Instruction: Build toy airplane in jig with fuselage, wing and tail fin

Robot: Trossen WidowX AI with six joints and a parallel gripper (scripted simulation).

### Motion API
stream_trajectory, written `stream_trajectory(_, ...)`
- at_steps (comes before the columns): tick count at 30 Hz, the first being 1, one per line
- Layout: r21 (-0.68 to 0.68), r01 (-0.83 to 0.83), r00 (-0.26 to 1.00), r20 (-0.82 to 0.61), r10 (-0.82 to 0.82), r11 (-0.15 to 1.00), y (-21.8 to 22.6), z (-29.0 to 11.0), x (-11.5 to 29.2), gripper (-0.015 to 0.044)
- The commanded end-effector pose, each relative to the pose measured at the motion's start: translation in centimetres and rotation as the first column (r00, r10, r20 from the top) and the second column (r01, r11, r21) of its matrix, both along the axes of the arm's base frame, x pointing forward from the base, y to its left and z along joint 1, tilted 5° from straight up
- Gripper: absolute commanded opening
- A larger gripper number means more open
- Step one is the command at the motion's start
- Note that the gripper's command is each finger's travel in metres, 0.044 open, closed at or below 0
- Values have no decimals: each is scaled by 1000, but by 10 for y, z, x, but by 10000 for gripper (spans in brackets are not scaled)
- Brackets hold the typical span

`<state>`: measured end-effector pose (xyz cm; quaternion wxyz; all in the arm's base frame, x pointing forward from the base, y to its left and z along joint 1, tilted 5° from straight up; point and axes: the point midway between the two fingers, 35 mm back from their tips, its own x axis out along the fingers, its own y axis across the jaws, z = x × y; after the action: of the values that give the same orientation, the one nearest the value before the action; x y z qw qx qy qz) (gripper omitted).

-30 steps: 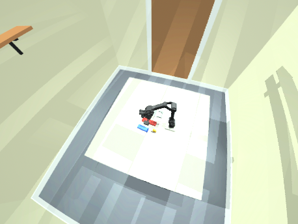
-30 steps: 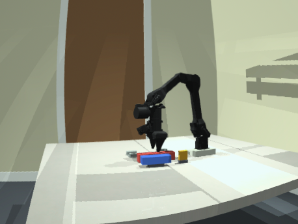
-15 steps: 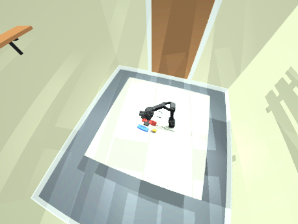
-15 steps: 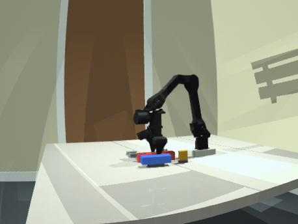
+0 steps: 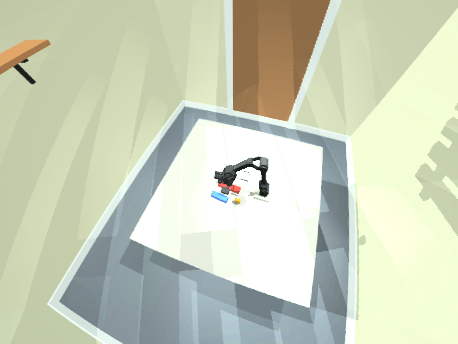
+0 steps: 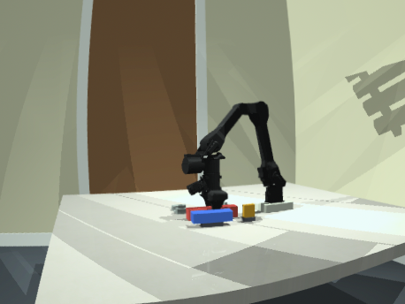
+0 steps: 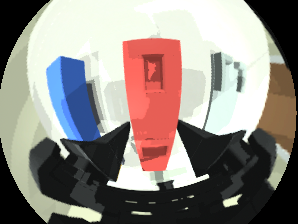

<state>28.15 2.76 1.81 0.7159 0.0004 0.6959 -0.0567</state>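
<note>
The red fuselage (image 7: 153, 90) (image 6: 194, 212) (image 5: 233, 188) lies flat on the table with its sockets facing up. My gripper (image 7: 156, 144) (image 6: 217, 204) (image 5: 224, 186) is down over it, with one finger on each side of its near end. The fingers are open and close to its sides. The blue wing (image 7: 69, 96) (image 6: 211, 216) (image 5: 219, 196) lies beside the fuselage. The yellow tail fin (image 6: 248, 210) (image 5: 237, 200) stands to the right of both. The pale grey jig cradle (image 7: 217, 86) (image 6: 179, 208) sits on the other side of the fuselage and holds nothing.
The arm's base stands on a grey plate (image 6: 277, 206) just right of the tail fin. The white table top (image 6: 133, 247) (image 5: 270, 240) ends at a curved front edge. A brown door panel (image 6: 141, 88) stands behind the table.
</note>
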Motion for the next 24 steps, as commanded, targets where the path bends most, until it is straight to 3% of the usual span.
stream_trajectory(1,3,-3,1000,-5,3,1000,0,-2,-1,256)
stream_trajectory(3,3,-3,1000,-5,3,1000,0,-2,-1,204)
stream_trajectory(10,3,-3,1000,-5,3,1000,0,-2,-1,157)
stream_trajectory(16,-3,20,1000,6,-20,1000,1,6,-4,0)
stream_trajectory(24,-3,19,1000,7,-19,1000,4,30,1,0)
